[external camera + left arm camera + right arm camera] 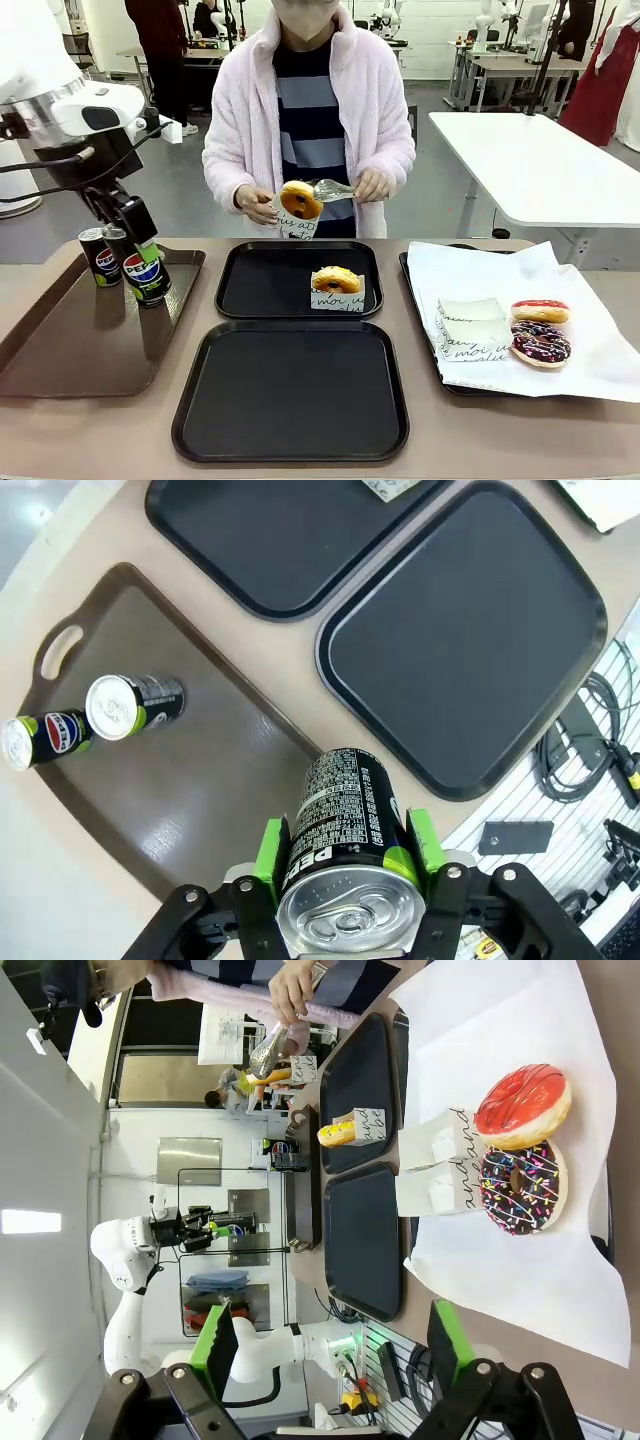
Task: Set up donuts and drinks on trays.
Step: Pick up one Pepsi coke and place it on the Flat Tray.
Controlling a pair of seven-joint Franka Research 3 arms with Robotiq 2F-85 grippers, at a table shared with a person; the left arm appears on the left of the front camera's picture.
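Person in pale pink fleece jacket (240, 110) over navy-and-grey striped top (312, 110) stands upper centre, behind tan tabletop (500, 445). Metal tongs (333, 189) at waist level, centre frame. Glossy brown handled tray (70, 350) at lower left; in left wrist view, its oval handle cutout (62, 645) shows at upper left. White paper sheet (590, 365) drapes over dark tray (404, 270) at right edge. White table (540, 160) upper right. Second person in dark clothes (160, 40) upper left background. Black cables (580, 750) at right edge of left wrist view.
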